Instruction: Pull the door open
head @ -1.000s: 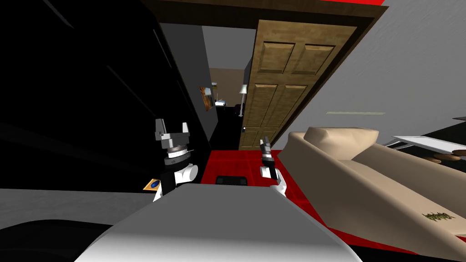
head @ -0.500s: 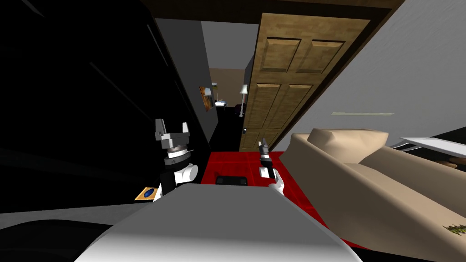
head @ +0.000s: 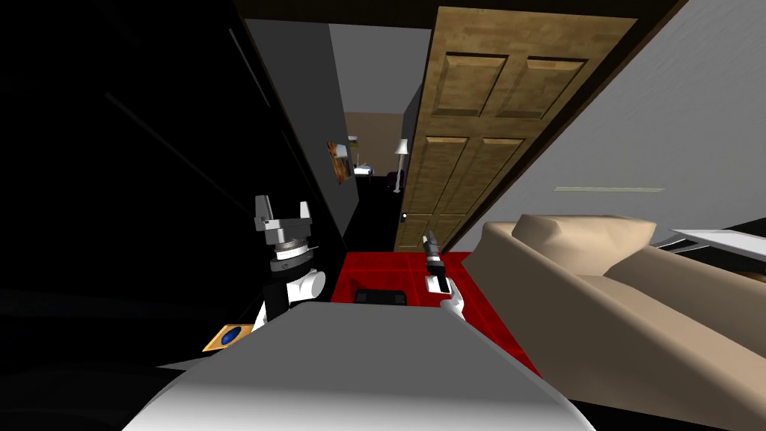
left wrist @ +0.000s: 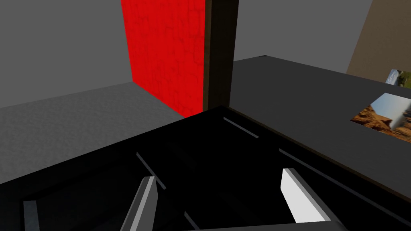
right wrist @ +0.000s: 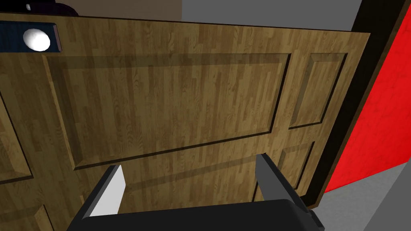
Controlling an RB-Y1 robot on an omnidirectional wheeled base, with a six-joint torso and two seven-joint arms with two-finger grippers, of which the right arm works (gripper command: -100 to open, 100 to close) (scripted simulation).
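Note:
A brown wooden panelled door [head: 479, 127] stands ajar in a dark frame, with a gap on its left side. A small white knob [head: 404, 216] sits near its free edge. My right gripper [head: 429, 243] is held up just short of the door's lower panels, a little to the right of the knob. In the right wrist view the door [right wrist: 172, 104] is close ahead and the knob [right wrist: 37, 39] sits on a dark plate off to one side of the open right gripper [right wrist: 188, 176], which holds nothing. My left gripper [head: 283, 213] is raised beside a black door leaf, open and empty [left wrist: 218, 192].
A beige sofa [head: 621, 284] lies close on my right. A tall black door leaf lines my left. Red carpet [head: 389, 269] runs to the doorway. Beyond the gap are a framed picture [head: 340, 161] and a floor lamp [head: 401, 150]. A small framed item [head: 228, 337] lies low on the left.
My whole view has shifted: the door looms larger and the sofa has slid to the right. My right gripper has edged slightly left toward the knob. Both grippers stay open.

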